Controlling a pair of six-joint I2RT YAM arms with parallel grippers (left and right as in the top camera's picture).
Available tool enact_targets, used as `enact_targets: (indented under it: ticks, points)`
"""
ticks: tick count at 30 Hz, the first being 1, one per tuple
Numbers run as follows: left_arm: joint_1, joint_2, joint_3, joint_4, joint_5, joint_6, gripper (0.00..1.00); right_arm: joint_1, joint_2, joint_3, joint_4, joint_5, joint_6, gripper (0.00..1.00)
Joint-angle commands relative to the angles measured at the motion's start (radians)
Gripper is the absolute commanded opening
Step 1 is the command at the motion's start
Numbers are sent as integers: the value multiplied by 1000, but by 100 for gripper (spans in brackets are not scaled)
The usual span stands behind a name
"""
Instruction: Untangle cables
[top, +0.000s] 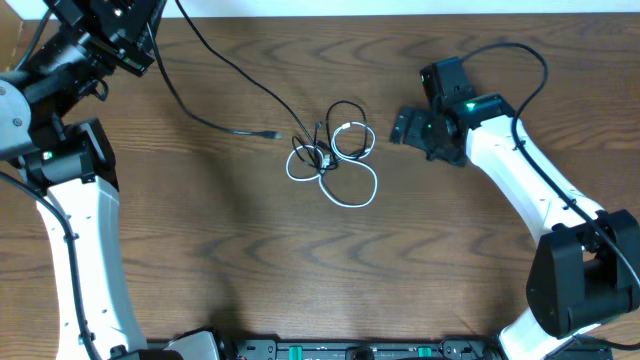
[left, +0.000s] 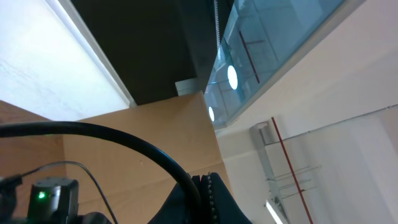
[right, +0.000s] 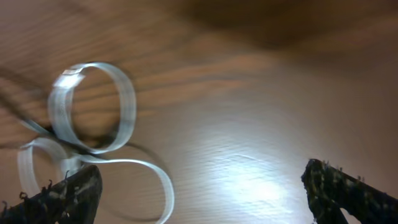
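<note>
The cables (top: 332, 155) lie in a loose knot at the table's middle. White loops (top: 352, 190) spread toward the front and black loops (top: 346, 118) toward the back. A thin black cord with a plug (top: 270, 134) trails off to the upper left. My right gripper (top: 408, 126) is open and empty, low over the table just right of the knot. In the right wrist view its fingers (right: 205, 199) are spread wide over bare wood, with blurred white cable loops (right: 93, 106) at the left. My left gripper (top: 135, 55) is raised at the far left corner. Its fingers (left: 208, 199) are pressed together.
The wooden table (top: 200, 250) carries only the knot and the cords. The left wrist view points up at a wall and ceiling, with a thick black arm wire (left: 124, 138) arching across it. The right arm (top: 540, 190) reaches in from the front right.
</note>
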Motion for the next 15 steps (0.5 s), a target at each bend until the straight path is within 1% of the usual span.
enact_targets:
  ticks: [1,3,7,10,13,15]
  points:
    - [2,-24,12,11,-5,-64,8,31,-5,2,128,-418,-272,99]
    - [2,-24,12,11,-5,-64,7,65,-5,2,195,-492,-290,99]
    - [2,-24,12,11,-5,-64,7,153,-5,2,241,-453,-289,99]
    - [2,-24,12,11,-2,-64,7,229,-5,2,248,-324,-249,99]
    - [2,-24,12,11,0,-64,7,293,-4,2,249,-157,-170,99]
    - [2,-24,12,11,0,-64,7,327,4,2,259,-76,-146,94]
